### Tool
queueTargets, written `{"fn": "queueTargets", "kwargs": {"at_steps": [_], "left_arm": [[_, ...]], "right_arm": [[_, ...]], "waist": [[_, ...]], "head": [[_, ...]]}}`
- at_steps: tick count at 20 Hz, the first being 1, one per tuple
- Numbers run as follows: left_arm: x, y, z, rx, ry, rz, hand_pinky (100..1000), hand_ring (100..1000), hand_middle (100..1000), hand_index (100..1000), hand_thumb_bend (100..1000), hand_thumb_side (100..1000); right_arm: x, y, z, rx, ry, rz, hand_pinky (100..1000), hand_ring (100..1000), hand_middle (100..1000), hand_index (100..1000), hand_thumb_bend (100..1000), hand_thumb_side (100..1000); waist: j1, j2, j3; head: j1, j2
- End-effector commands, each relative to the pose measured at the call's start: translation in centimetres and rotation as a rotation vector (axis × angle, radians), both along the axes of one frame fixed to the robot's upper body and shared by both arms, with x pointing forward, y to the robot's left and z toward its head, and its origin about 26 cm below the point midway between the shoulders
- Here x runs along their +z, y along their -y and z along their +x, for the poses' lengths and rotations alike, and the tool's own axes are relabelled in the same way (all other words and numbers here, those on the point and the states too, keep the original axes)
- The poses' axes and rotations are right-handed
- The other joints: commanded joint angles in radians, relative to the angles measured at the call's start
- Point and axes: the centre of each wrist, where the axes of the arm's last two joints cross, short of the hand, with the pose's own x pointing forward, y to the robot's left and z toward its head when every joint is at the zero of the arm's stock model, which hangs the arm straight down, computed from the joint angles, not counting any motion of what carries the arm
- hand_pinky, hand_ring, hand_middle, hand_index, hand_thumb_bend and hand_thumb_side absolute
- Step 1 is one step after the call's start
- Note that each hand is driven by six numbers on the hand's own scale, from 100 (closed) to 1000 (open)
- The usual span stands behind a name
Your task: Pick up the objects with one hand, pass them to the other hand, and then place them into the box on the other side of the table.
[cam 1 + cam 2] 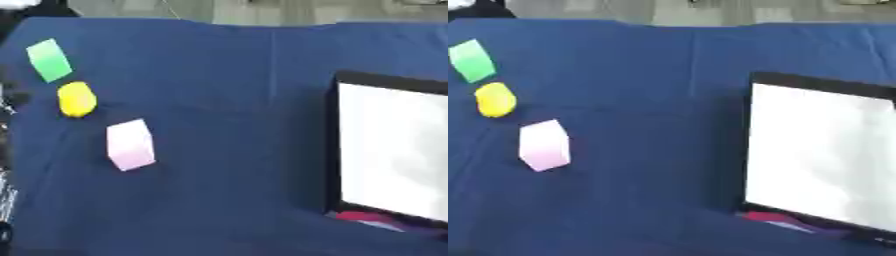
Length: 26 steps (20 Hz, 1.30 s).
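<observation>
Your hands are not showing in either eye view, so you cannot tell whether their fingers are spread, pressed together or pinching anything. Only a thin dark and silver strip (pixel 5 200) is running down the left edge of the left eye view. Whether it belongs to your left arm cannot be told. With no hand to measure from, the places below are given along the tabletop.

Nearest to you, on the right, a small red and pale shape (pixel 367 218) is peeking out against the near edge of the box. What it is cannot be made out.

Just behind it, the large black-rimmed box with a white inside (pixel 385 81) is sitting on the right side of the dark blue cloth-covered tabletop (pixel 227 125) and running out of view to the right. Nothing is showing against the white.

Across on the left side, well apart from the box, three things are lying in a loose line that is leading away from you. The pale pink cube-shaped block (pixel 131 145) is the nearest, resting tilted on the cloth. Beyond it and a little further left, the rounded yellow piece (pixel 77 99) is lying near it but apart from it. The light green block (pixel 49 60) is lying just beyond the yellow piece, closest to the far left corner.

Past the far edge of the tabletop, a grey floor is showing.
</observation>
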Motion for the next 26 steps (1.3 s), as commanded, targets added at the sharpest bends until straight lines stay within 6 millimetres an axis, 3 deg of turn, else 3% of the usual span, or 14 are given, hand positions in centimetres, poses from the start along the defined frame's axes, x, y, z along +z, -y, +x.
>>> {"fn": "queueTargets", "kwargs": {"at_steps": [1,8,12,18,26], "left_arm": [[1.2,-0.8,-0.1,0.014,0.032,0.027,770,578,594,809,526,610],[1.4,-0.8,-0.1,0.018,0.039,0.024,771,578,595,808,527,608],[2.6,-1.0,0.1,0.02,0.07,0.032,776,593,607,811,526,604],[6.5,-2.8,1.3,-0.005,0.082,0.171,813,684,701,844,536,587],[14.3,-7.9,4.1,0.036,-0.031,0.465,827,705,684,857,571,545]], "right_arm": [[1.2,0.2,-0.2,0.001,0.026,-0.033,862,895,703,977,100,386],[1.2,0.1,-0.1,-0.001,0.031,-0.033,862,895,704,978,100,385],[1.4,0.1,-0.1,-0.001,0.048,-0.033,863,899,709,981,100,379],[1.6,0.2,-0.1,0.006,0.057,-0.048,868,921,736,991,100,371],[2.0,0.4,-0.2,0.033,0.076,-0.094,867,918,737,987,100,356]], "waist": [[0.009,-0.002,-0.001],[0.009,0.005,-0.003],[0.007,0.012,-0.008],[0.01,0.016,-0.009],[0.014,0.014,-0.024]], "head": [[0.006,-0.013],[0.014,-0.019],[0.009,-0.023],[0.021,-0.014],[0.06,-0.019]]}}
